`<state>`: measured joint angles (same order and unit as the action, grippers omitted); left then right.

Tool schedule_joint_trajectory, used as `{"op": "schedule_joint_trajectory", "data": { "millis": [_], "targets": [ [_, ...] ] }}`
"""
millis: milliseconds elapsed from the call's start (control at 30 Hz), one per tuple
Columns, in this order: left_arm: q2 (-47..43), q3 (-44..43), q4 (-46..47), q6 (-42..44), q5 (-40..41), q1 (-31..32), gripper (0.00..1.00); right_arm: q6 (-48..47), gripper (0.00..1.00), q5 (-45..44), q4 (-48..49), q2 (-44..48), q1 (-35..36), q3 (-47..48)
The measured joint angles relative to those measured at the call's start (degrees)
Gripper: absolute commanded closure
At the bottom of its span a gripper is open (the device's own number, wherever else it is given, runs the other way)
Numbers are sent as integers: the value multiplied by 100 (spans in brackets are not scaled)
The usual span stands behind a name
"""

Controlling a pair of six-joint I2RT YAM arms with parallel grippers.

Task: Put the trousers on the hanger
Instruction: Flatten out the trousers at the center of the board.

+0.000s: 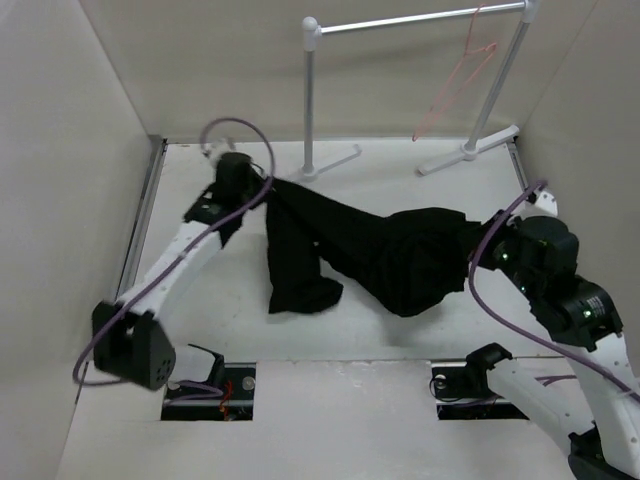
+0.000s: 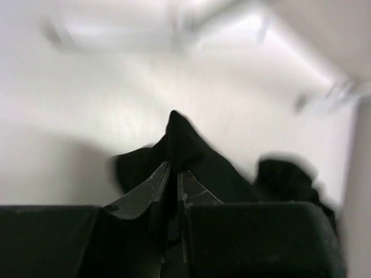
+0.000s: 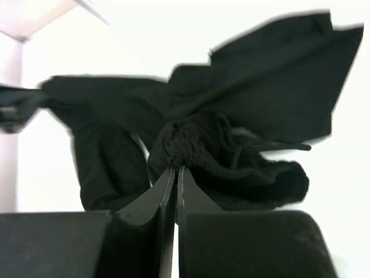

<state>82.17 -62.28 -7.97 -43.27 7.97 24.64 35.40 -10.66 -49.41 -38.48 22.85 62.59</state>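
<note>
The black trousers hang stretched between my grippers above the white table, one leg folded down toward the front. My left gripper is shut on a leg end of the trousers at the left. My right gripper is shut on the bunched waistband of the trousers at the right. The thin pink hanger hangs from the rack bar at the back right, away from both grippers.
A white tubular garment rack stands at the back, its feet on the table. White walls close in the left, right and back sides. Cable slots sit at the near edge by the arm bases.
</note>
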Motion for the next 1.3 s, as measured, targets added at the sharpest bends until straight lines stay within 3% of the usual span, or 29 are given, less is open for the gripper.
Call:
{"op": "schedule_joint_trajectory", "data": {
  "millis": [133,267,333,500,633,900,1033,1167,1233,1300],
  "targets": [
    [-1392,-1172,-546,278,417,-1215,92,-101,95,22,-2,-348,11,1211],
    [-1961,-2262,-678,474,660,-1687,90,-234,95,48,258,-782,46,2677],
    [-2135,-2470,-693,603,752,-1867,89,-251,95,63,595,-796,52,2949],
    [-2505,-2022,-1084,741,898,-2483,89,-162,96,168,949,-63,52,1906],
    [-2267,-1587,-1626,743,872,-2590,89,-66,96,376,691,-125,-116,1141],
    [-1305,-1314,-1937,743,713,-2013,90,-72,96,664,551,-79,-59,1099],
    [-964,-1604,-1987,750,726,-1646,90,-240,96,658,328,33,-85,1633],
    [-1051,-2028,-2013,831,872,-1757,90,-271,98,634,308,-186,-396,2253],
    [-1386,-1982,-2041,887,1019,-1921,89,-133,100,614,396,-57,-516,1899],
    [-1987,-1606,-2024,973,1244,-2120,81,72,100,595,420,306,-697,981]
  ]
}}
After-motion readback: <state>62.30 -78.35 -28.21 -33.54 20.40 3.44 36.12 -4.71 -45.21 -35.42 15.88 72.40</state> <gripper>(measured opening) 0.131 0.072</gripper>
